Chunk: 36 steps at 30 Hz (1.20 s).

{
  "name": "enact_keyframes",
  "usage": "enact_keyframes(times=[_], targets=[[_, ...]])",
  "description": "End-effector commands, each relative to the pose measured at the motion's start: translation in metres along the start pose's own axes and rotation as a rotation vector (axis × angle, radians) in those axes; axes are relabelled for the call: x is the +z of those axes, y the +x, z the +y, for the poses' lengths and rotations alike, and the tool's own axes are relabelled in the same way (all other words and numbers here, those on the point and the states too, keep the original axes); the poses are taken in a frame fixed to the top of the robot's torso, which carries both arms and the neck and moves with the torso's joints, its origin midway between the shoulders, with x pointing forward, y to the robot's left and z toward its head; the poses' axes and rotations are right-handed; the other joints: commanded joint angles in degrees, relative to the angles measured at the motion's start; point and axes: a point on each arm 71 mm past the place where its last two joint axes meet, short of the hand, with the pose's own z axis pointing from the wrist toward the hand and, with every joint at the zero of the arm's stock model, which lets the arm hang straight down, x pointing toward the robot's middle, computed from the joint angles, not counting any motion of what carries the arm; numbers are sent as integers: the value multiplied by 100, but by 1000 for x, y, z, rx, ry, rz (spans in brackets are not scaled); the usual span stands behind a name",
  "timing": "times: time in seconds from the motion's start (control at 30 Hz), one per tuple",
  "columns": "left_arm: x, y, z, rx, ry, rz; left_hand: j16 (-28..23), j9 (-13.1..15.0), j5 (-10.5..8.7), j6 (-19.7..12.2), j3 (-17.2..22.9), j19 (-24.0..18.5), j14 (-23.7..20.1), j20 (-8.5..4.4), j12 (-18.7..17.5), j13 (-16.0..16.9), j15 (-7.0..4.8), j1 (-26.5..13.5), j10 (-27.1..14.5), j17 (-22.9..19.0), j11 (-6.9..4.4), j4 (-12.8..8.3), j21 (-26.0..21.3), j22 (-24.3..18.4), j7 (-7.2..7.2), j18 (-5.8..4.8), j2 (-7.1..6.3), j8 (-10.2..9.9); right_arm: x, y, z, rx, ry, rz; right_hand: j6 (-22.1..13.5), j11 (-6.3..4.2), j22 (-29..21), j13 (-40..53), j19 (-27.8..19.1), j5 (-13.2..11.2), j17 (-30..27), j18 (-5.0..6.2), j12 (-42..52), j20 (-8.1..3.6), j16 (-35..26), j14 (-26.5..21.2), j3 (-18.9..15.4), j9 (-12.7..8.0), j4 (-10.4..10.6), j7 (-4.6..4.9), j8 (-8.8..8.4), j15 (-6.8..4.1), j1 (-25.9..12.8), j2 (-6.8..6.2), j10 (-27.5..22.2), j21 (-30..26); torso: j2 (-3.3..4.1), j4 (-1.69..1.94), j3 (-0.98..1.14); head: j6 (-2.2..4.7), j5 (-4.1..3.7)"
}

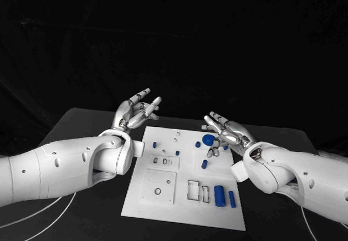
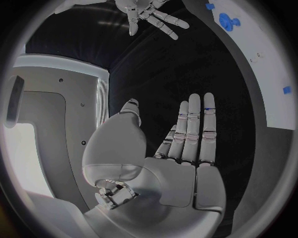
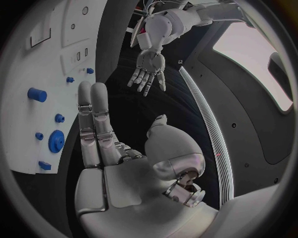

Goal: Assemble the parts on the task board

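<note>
On flat white task board, blue cylinder.

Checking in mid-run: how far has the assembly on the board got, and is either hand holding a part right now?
Barely started, it seems. The left hand and right hand are both open and empty beside the task board. Blue parts lie loose near its near edge, and the blue gear sits at the far end. The rectangular slots look unfilled. Nothing visibly assembled yet.
</note>
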Motion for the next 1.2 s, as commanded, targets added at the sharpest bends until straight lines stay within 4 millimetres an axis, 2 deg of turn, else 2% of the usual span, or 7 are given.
enact_keyframes(times=[0.03,0.1,0.17,0.3,0.43,0.77,1.2], targets=[[1,3,-2,44,31,7,346,56,33,362,-49,215,344,-112,392,234,-176,50,781,282,-227,-41,247,124,-94,79,-165,97,-2,0,-2,-10,19,55,72,-25,1824,6,595,40,2163,-268,255,-28,1972,382,-63,21,-1,683,11,16,55,3,558,1764,81,34,12,-40,5],[1,2,0,67,24,2,1289,75,106,515,-136,427,913,-286,889,605,-379,147,1250,1501,-444,-9,570,303,-165,64,-273,100,-3,-2,-3,-9,16,59,109,-16,3020,66,978,9,3184,-405,366,-32,2567,660,8,32,5,720,23,27,64,121,882,2660,112,29,9,-35,11],[1,1,0,84,19,0,2919,78,132,577,-185,535,2065,-469,1736,1424,-577,225,1427,4515,-612,51,1041,601,-193,37,-286,78,-3,-4,-3,-11,13,53,195,-53,4484,80,1548,20,4165,-600,464,-15,3035,958,75,55,4,691,50,-12,135,156,1238,3674,147,9,2,-22,27],[2,1,2,103,13,2,3932,91,125,705,-181,561,3850,-612,4676,5582,-642,294,2688,7697,-716,-33,1875,1162,-207,32,-325,86,-4,-9,-4,-18,10,36,412,-160,5899,105,2118,25,4961,-821,620,1,3306,1172,71,105,-9,648,115,-59,367,75,1780,4528,206,-11,0,-17,0],[4,3,4,105,2,41,3932,84,75,731,-96,826,3850,-688,6141,8277,-648,447,3565,7697,-743,5,3465,2999,-162,-176,-174,75,-4,-16,-5,-40,13,22,571,-221,6809,129,2560,47,5092,-1011,716,-2,3342,1198,53,133,-4,628,151,-84,523,-59,2111,4922,273,-13,-6,-8,-18],[6,7,5,171,50,131,3932,284,59,2059,-33,3853,3850,-500,6222,8479,-378,678,3666,7697,-378,-9,5903,7581,250,-932,90,316,-1,-29,-5,-176,17,-15,917,-457,6846,556,2580,308,5393,-1019,1377,-160,3394,1254,179,182,-98,448,210,-272,1007,-259,2750,4936,409,15,-26,-19,-73],[7,8,8,219,66,214,3932,310,111,2264,-60,4076,3850,-368,6222,8479,-256,659,3666,7697,-231,-7,5971,7815,339,-984,48,347,6,-36,8,-457,-49,-33,3168,-561,6846,776,2580,227,5242,-1019,1536,-254,3368,1224,661,553,-595,276,813,-369,1621,-764,2816,4936,510,96,-44,64,-243]])
